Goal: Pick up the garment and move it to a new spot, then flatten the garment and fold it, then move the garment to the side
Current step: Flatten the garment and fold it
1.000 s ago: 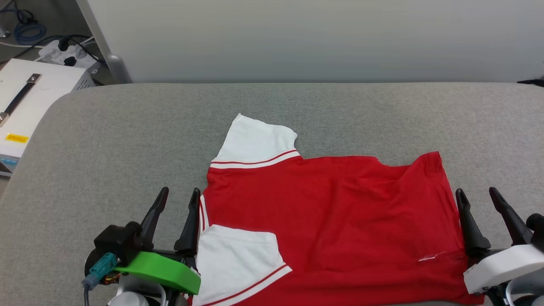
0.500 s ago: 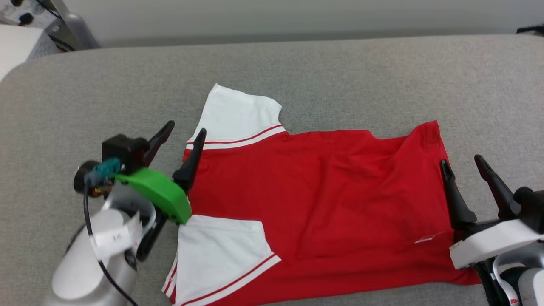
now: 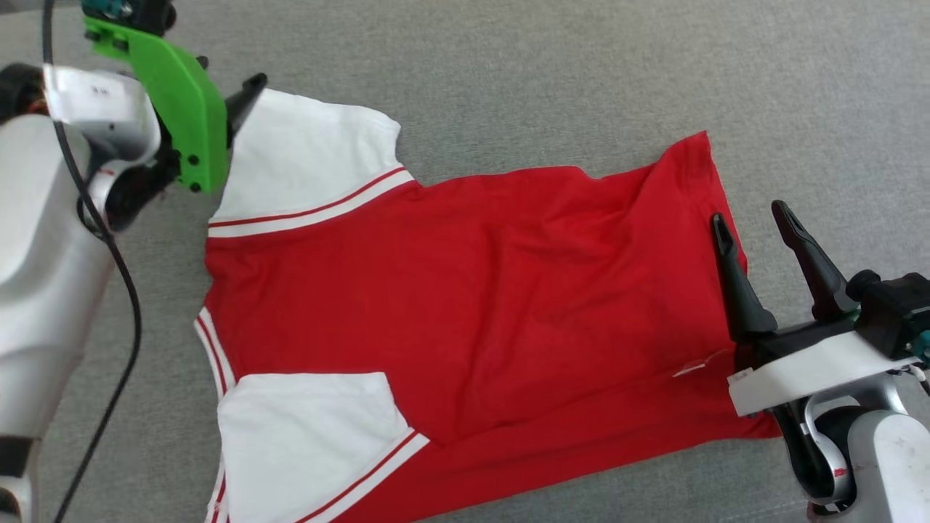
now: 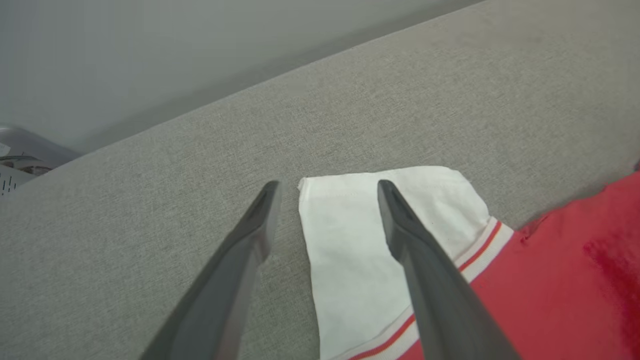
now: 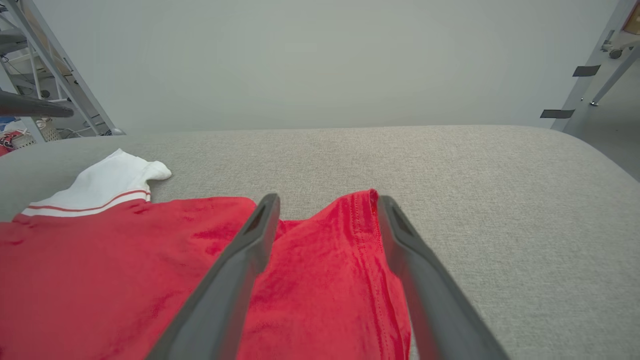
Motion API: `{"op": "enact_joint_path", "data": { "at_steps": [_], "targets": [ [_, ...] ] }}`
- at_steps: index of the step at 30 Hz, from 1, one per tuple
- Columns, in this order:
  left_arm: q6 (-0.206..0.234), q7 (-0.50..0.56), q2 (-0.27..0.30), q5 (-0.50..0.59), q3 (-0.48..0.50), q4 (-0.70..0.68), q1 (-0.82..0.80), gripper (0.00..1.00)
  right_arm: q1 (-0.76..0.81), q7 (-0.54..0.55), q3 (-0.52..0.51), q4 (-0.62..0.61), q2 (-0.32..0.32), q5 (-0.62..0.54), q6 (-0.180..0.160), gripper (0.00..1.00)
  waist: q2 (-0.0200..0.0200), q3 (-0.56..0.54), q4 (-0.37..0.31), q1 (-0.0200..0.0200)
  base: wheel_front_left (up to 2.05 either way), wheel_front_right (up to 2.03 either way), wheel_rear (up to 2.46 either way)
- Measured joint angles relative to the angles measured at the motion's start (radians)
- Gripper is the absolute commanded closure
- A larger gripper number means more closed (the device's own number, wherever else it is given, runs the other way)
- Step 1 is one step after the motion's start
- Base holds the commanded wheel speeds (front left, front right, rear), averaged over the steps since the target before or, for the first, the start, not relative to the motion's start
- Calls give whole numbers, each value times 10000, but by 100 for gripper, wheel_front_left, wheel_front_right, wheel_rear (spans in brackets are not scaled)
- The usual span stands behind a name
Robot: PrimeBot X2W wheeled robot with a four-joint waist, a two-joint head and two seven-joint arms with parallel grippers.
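Head view: the garment (image 3: 472, 290) lies spread on the grey bench (image 3: 581, 65), with the right hand (image 3: 748, 213) at its hem.
Left wrist view: the left hand (image 4: 327, 184) is open, astride the white sleeve (image 4: 350, 240) edge.
Right wrist view: the right hand is open over the hem.

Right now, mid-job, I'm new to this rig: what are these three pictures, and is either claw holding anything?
The wide picture comes from the robot's head, looking down on a grey fabric surface where a red garment with white sleeves lies spread out. The other two come from cameras on its wrists, each looking along that arm's two dark fingers. The left gripper is open at the far white sleeve, one finger over it, one beside it. The right gripper is open over the red hem. Neither holds anything.
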Motion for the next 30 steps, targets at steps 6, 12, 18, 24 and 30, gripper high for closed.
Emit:
{"op": "enact_joint_path", "data": {
  "at_steps": [6, 12, 18, 24, 30],
  "targets": [
    [0, 1333, 355, -878, -424, 1344, -909, 0, -283, -249, 105, 196, 207, -29, 0, 0, 0, 603, -653, 0, 0, 0, 0],
    [0, 1298, 727, -880, -658, 2491, -1188, 0, -388, -476, 100, 445, 301, -31, 0, 0, 0, 974, -1202, 0, 0, 0, 0],
    [-2, 1381, 817, -1005, -826, 2995, -1484, 60, -469, -579, 109, 548, 395, -17, 0, 0, 0, 1224, -1460, -1, 0, 0, 0],
    [0, 1572, 876, -1799, -1143, 2675, -1476, 100, -507, -575, 46, 602, 372, -44, 0, 0, 0, 1212, -1394, -1, 0, 0, 0],
    [0, 247, 673, -1942, -1267, 2606, -954, 100, -547, -219, -38, 750, 102, -138, 0, 0, 0, 799, -1249, -1, 0, 0, 0]
  ]
}}
